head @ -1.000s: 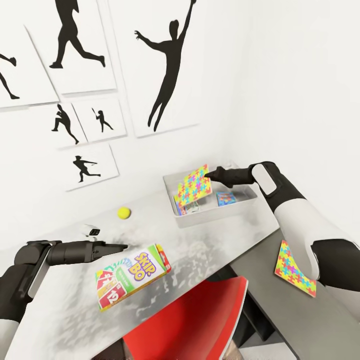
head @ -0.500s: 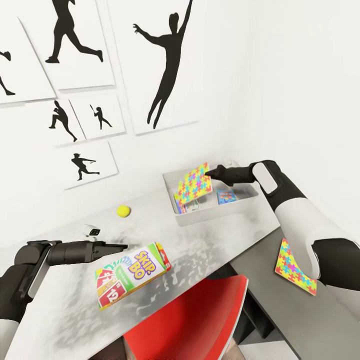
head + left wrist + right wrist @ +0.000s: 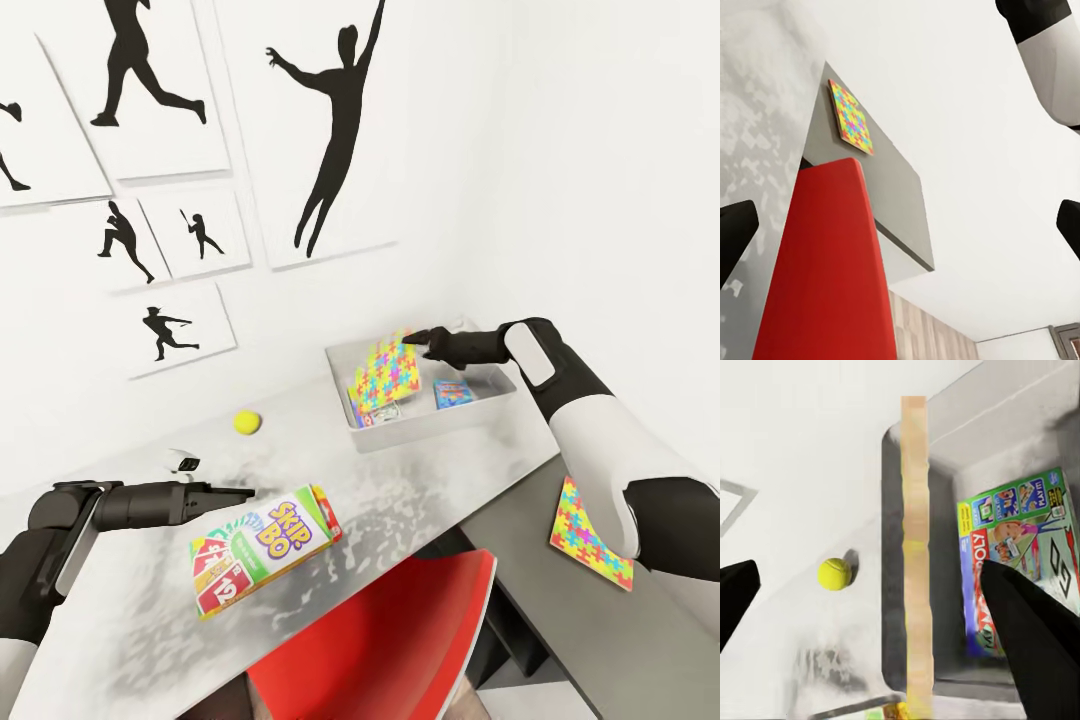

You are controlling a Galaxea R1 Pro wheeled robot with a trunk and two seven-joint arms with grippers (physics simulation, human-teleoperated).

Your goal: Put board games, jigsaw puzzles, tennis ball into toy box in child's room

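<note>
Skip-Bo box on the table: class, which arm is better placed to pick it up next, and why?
Left. The left gripper hovers open just beside the Skip-Bo box, while the right gripper is across the table over the toy box, at the jigsaw puzzle.

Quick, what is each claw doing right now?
Left claw: open, holding nothing, beside the Skip-Bo box.
Right claw: open, over the toy box, puzzle released.
</note>
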